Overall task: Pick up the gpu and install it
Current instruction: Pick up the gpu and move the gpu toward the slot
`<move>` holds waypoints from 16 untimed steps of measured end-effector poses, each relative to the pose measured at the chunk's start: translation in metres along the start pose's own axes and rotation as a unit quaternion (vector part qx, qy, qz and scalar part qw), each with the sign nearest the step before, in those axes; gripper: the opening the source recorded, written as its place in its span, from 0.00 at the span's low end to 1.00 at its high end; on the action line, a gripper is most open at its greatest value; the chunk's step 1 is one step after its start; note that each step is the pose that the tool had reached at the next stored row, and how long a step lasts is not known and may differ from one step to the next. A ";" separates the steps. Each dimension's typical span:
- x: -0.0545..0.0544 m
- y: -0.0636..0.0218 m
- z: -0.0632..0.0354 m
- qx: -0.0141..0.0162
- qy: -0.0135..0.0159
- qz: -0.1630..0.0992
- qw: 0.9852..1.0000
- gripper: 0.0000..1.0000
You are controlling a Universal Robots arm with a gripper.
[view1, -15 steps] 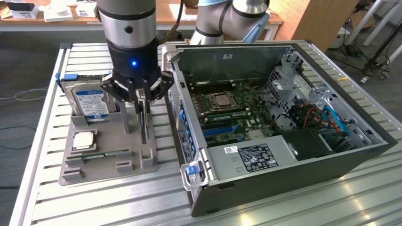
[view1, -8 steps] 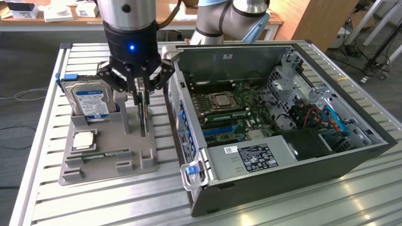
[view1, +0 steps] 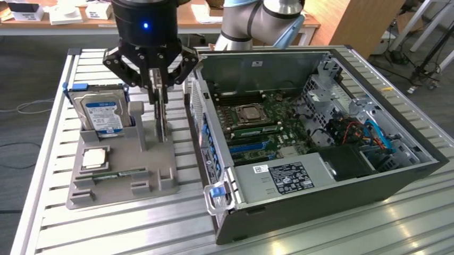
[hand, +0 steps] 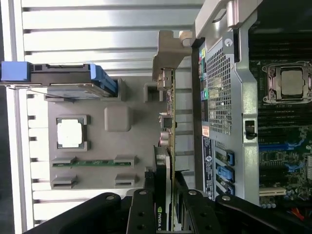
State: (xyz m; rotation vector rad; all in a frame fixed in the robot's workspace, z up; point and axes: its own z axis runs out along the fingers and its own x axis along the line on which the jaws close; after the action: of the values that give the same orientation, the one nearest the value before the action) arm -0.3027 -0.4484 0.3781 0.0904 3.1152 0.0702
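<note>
Hand (hand: 165, 212) was closed on the top edge of the gpu (hand: 167, 112), which hung upright above the grey holder (view1: 117, 159) on the bench (view1: 106, 234), just beside the open case (view1: 369, 180). Looked like the pick step: grip made, card already lifted. Getting it out would have needed a straight vertical pull so it didn't bind in the holder.

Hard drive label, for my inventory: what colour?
Blue and white label; exterior view shows it best.

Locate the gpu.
Exterior view's left: the gpu hangs on edge above the grey holder, gripped by the gripper, between the hard drive and the computer case.
</note>
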 end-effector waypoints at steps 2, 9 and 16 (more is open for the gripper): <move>0.000 0.0004 -0.0090 0.000 0.000 0.000 1.000 0.27; -0.001 0.0019 -0.0410 0.000 0.000 0.000 1.000 0.27; -0.002 0.0030 -0.0652 0.000 0.000 0.000 1.000 0.27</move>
State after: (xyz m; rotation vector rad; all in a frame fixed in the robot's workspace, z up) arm -0.3026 -0.4484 0.4434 0.0903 3.1151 0.0704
